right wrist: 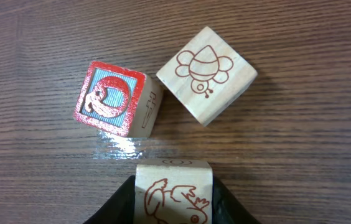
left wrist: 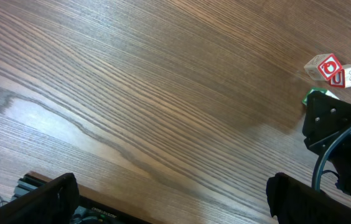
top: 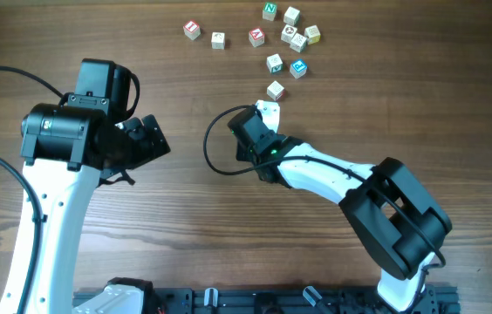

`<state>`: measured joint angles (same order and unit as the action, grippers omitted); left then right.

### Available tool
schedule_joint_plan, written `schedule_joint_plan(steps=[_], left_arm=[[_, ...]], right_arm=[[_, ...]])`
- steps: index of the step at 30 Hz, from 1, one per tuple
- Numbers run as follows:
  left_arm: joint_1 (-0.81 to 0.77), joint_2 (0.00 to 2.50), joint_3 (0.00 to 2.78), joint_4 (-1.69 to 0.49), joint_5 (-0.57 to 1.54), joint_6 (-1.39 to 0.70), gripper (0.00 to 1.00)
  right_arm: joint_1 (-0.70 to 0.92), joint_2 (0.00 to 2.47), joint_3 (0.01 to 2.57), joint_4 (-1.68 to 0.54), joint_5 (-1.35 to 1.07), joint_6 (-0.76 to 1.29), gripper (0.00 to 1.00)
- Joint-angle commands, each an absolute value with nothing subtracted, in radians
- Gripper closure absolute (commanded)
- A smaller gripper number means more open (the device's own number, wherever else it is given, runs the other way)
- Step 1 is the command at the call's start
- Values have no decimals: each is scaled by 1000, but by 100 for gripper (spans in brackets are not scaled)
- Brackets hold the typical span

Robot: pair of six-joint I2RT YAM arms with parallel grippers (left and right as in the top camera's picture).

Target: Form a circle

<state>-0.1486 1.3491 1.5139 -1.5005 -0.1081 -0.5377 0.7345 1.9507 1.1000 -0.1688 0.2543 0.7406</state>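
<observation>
The table [top: 185, 227] was dark brown wood with a strong grain running across it, and it filled every view. Of the room I could see nothing more than a black rail [top: 255, 301] along the near edge, where the arms were mounted, and black cables [top: 208, 144] looping off the arms.

There was little writing to read. A green cube [top: 269, 11] at the far edge showed a white N. The rest of the loose scatter [top: 298, 41] carried marks too small for me to make out from above. Up close, a pale cube [right wrist: 216, 56] bore a red bee drawing. The red-faced cube [right wrist: 116, 99] just beside it had a red curved figure on a bluish ground, which I could not read for certain as a letter.

The circle [right wrist: 191, 87] was only a small cluster: those two cubes nearly corner to corner, and a third cube [right wrist: 174, 186] just short of them, not touching either. The right gripper [right wrist: 174, 199] was clenched on that third cube, which had a red animal sketch on top and a finger pressed against each side.

The left gripper [left wrist: 170, 186] hung spread wide over bare wood, holding nothing, well apart from the cluster.
</observation>
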Motion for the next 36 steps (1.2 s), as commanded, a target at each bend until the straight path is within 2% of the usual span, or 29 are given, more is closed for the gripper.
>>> schedule_joint_plan(steps=[1,7,19,28,31,32,33,34,36], left_arm=[[-149,1343,1517,-1501,-125,-554,0],[-149,1343,1517,-1501,-125,-554,0],[-149,1343,1517,-1501,-125,-554,0],[-149,1343,1517,-1501,-125,-554,0],[-149,1343,1517,-1501,-125,-554,0],[-149,1343,1517,-1501,-125,-554,0],[-149,1343,1517,-1501,-125,-554,0],[-149,1343,1517,-1501,-125,-554,0],[-149,1343,1517,-1501,-125,-554,0]], right_arm=[[738,1936,1096,-195,266,762,76],[738,1936,1096,-173,266,759,67],[738,1936,1096,-143,267,731,66],[738,1936,1096,-153,274,733,61],[738,1936,1096,-148,274,733,54],[738,1936,1096,-145,274,733,50],[738,1936,1096,-134,274,732,40],[738,1935,1096,-130,274,732,37],[738,1929,1108,-144,274,733,36]])
